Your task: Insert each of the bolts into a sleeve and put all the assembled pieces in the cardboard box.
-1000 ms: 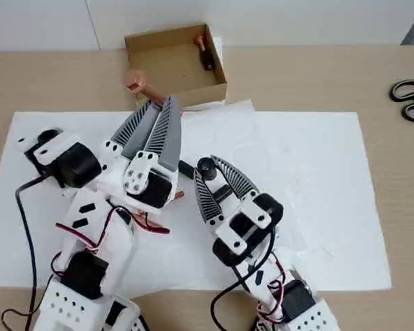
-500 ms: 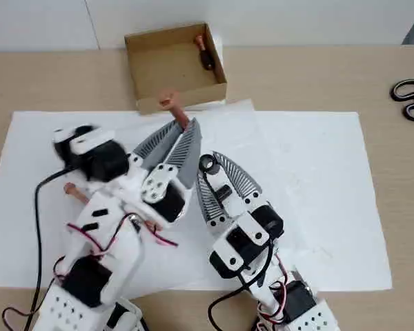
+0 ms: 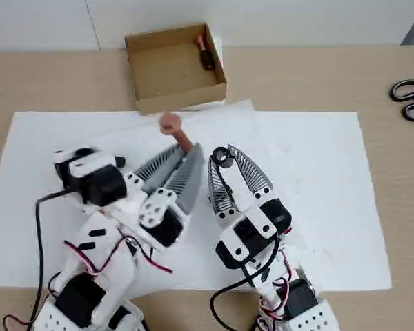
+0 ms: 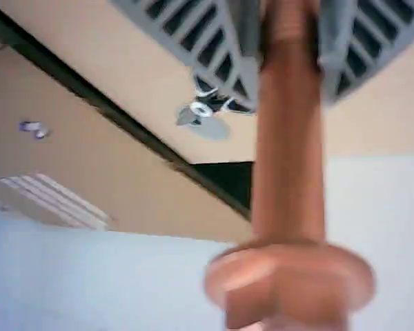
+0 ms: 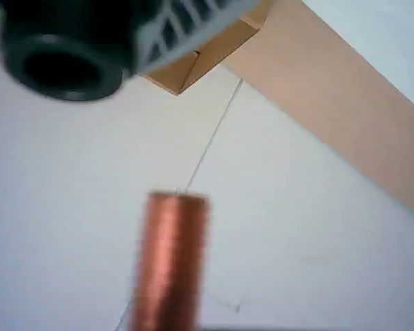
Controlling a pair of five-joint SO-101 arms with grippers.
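Assembly step, bolt to sleeve

- Left gripper: fingers closed tight on the shank of a copper bolt. The head sticks out past the tips, toward the cardboard box
- Right gripper: fingers part-spread, pinching a black sleeve at the tips. Its bore shows as an open ring in the overhead view
- Bolt and sleeve are just beside each other over the white paper, not touching
- One finished piece lies in the box's far corner
- Scissors are well apart at the table edge

Judgement: the head is up and the plain end already points down, so the bolt needs no turning round, only lining up over the bore. The axes should be lined up first, then one arm held steady while the other feeds slowly. A skewed entry could jam or twist the sleeve loose
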